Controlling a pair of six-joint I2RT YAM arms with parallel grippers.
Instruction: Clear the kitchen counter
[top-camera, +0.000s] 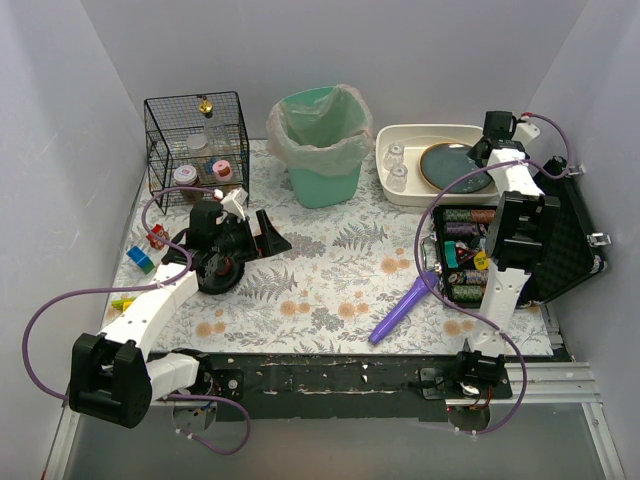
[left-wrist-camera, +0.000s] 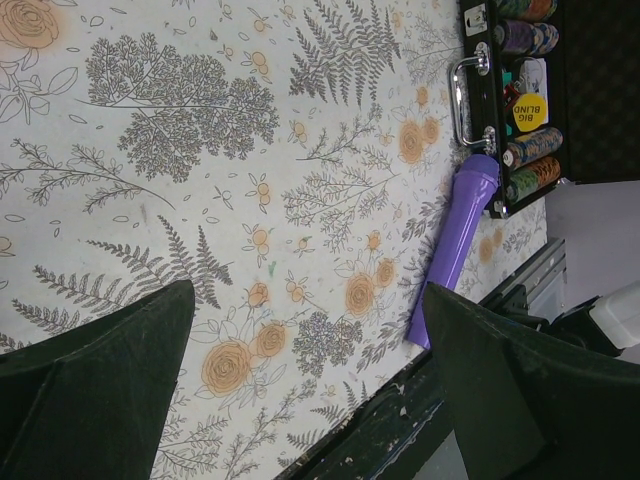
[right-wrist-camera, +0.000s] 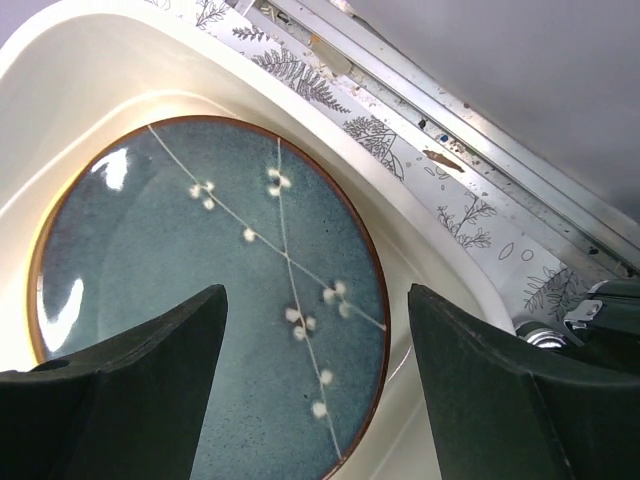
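Note:
The kitchen counter (top-camera: 330, 290) is covered by a fern-and-flower cloth (left-wrist-camera: 200, 150). A purple torch-shaped thing (top-camera: 404, 306) lies on it near the front edge, and it shows again in the left wrist view (left-wrist-camera: 462, 235). My left gripper (top-camera: 272, 238) hovers open over the cloth left of centre, and between its fingers (left-wrist-camera: 310, 370) is only bare cloth. My right gripper (top-camera: 484, 157) hangs open above the white basin (top-camera: 400, 190). Its jaws (right-wrist-camera: 315, 370) straddle the right edge of the blue plate (right-wrist-camera: 200, 300) lying in the basin (right-wrist-camera: 90, 60), touching nothing.
A wire basket (top-camera: 196, 140) with small jars stands back left, with a green lined bin (top-camera: 322, 140) beside it. Two glasses (top-camera: 396, 165) sit in the basin. An open black case of poker chips (top-camera: 470, 255) lies at the right. Toy blocks (top-camera: 141, 259) are scattered at the left edge.

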